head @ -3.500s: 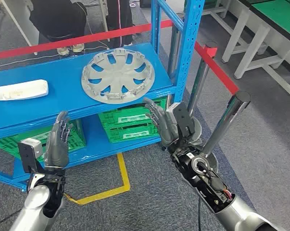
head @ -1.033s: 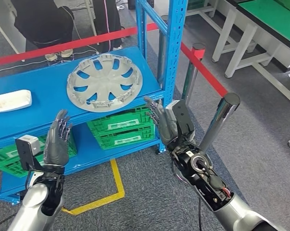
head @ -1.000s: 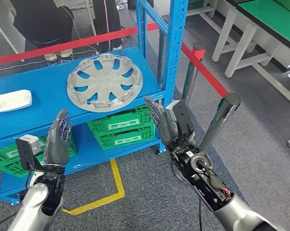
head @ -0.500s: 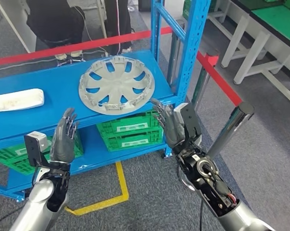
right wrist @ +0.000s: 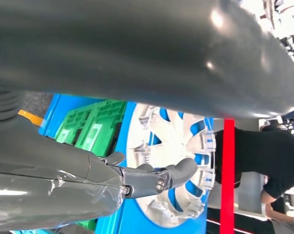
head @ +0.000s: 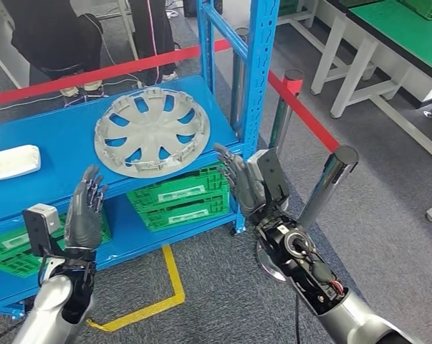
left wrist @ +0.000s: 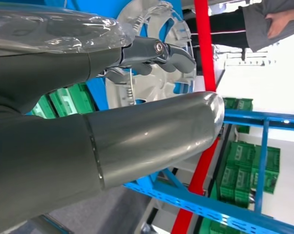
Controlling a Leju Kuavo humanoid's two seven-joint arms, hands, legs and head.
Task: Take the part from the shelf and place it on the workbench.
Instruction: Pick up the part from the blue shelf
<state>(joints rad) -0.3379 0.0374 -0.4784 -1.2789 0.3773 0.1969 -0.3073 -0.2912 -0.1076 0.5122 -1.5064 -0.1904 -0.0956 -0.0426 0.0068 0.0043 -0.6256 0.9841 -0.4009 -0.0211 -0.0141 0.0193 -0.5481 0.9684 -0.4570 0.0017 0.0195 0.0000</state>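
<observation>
A grey spoked wheel cover lies flat on the blue shelf, near its right end; it also appears past the fingers in the left wrist view as the wheel cover and in the right wrist view as the wheel cover. My left hand is raised in front of the shelf's edge, left of and below the cover, fingers spread, holding nothing. My right hand hangs open just right of the shelf's front corner, near the blue upright, not touching the cover.
A white flat part lies at the shelf's left. Green crates sit on the lower shelf. A red barrier bar on silver posts runs along the right. Green-topped workbenches stand far right. People stand behind the shelf. Yellow floor tape marks the carpet.
The camera has shifted, so the whole shelf sits further left and lower in the picture than half a second ago. Both hands stay raised and empty, in much the same pose.
</observation>
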